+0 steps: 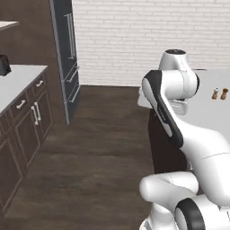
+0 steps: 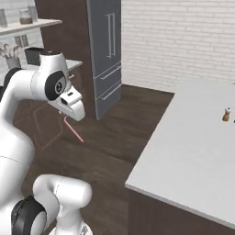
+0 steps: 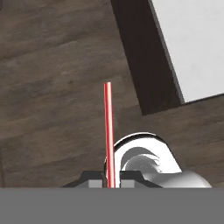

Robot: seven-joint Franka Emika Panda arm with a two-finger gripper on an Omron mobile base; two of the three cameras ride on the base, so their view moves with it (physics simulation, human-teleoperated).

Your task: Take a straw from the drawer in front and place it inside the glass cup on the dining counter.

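My gripper [image 3: 110,183] is shut on the straw [image 3: 108,131], a thin pinkish-red stick that points straight out from between the fingertips over the dark wood floor. In the right base view the straw [image 2: 73,129] slants down and to the right from the gripper [image 2: 65,118], which hangs left of the dining counter [image 2: 193,151]. A corner of that white dining counter [image 3: 192,43] lies at the upper right of the hand view, apart from the straw. The glass cup is out of view. Shut drawer fronts [image 1: 20,104] line the wall-side cabinets; I cannot tell which is the drawer.
Salt and pepper shakers [image 1: 220,93] stand on the dining counter [image 1: 211,112]. A tall grey fridge [image 1: 67,58] stands at the back. A black toaster [image 1: 3,65] sits on the wall-side worktop. Open wood floor [image 1: 99,148] lies between the cabinets and the island.
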